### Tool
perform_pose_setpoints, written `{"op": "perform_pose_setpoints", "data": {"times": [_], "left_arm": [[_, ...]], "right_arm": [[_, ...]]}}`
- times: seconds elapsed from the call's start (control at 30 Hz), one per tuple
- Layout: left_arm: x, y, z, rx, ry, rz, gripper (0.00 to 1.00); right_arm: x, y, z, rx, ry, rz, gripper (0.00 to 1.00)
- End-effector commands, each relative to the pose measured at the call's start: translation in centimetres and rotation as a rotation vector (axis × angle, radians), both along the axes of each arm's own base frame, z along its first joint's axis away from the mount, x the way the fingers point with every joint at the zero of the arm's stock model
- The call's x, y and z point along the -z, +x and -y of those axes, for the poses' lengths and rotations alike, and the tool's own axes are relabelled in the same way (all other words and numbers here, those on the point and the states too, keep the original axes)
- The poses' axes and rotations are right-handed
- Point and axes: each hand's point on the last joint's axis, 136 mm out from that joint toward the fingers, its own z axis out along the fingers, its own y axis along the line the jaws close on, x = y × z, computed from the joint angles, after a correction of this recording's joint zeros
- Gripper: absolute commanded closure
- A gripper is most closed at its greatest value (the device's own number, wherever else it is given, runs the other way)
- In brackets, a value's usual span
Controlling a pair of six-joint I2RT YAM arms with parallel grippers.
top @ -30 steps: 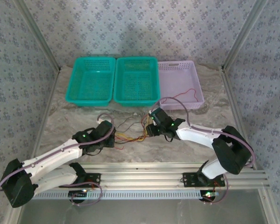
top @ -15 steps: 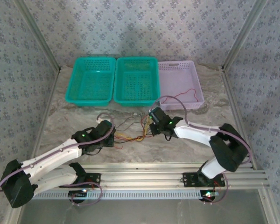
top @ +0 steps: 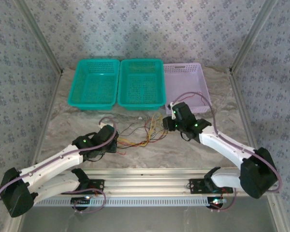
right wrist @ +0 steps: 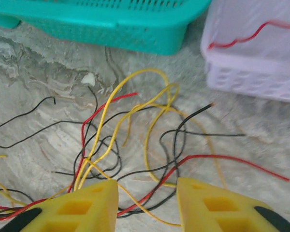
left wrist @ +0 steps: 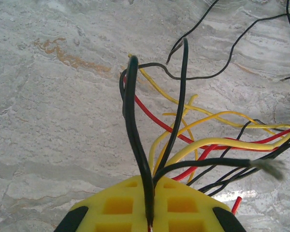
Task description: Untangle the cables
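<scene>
lilac basket (top: 183,79): 1
teal baskets (top: 94,83): 2, both left of lilac basket
red cable (right wrist: 241,39) inside lilac basket: 1
cables (top: 144,141) tangled front-left of lilac basket: red/yellow/black, too interlaced to count
arms (top: 63,162): 2

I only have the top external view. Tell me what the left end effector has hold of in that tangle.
Observer: The left end effector is shut on a few thin black flexible cables, which rise from between its yellow fingers.
Operator: Now report the right one.
Observer: The right end effector is open; a thin red flexible cable lies across the gap, ungripped.
</scene>
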Motion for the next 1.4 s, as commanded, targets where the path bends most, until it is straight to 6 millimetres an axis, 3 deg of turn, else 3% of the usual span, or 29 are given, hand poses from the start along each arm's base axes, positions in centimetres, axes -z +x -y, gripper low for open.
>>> {"op": "perform_pose_setpoints", "data": {"times": [0.0, 0.17, 0.57, 0.73, 0.83, 0.9, 1.0, 1.37], "left_arm": [[-0.6, 0.0, 0.5, 0.021, 0.001, 0.004, 1.00], [-0.8, -0.1, 0.9, 0.037, 0.010, 0.007, 1.00], [-0.9, -0.1, 1.3, 0.041, 0.010, 0.015, 1.00], [-0.8, 0.0, 1.5, 0.040, 0.011, 0.014, 1.00], [-0.7, -0.1, 1.4, 0.041, 0.012, 0.012, 1.00], [-0.6, -0.2, 1.4, 0.041, 0.013, 0.011, 1.00], [-0.6, -0.3, 1.1, 0.039, 0.019, 0.009, 1.00], [-0.1, -1.2, -1.7, -0.038, 0.112, -0.022, 1.00]], "right_arm": [[1.1, -0.9, -2.1, -0.049, 0.100, -0.083, 0.53], [1.3, 0.4, -3.6, -0.020, 0.168, -0.083, 0.48], [5.8, 3.0, -5.2, 0.071, 0.225, -0.173, 0.54], [6.5, 3.4, -6.3, 0.060, 0.250, -0.182, 0.65], [6.9, 3.5, -6.3, 0.066, 0.243, -0.180, 0.78], [6.8, 3.6, -5.7, 0.080, 0.232, -0.168, 0.90], [5.7, 3.7, -4.2, 0.114, 0.211, -0.123, 1.00], [-2.5, 3.2, 4.7, 0.271, 0.112, 0.092, 1.00]]}}
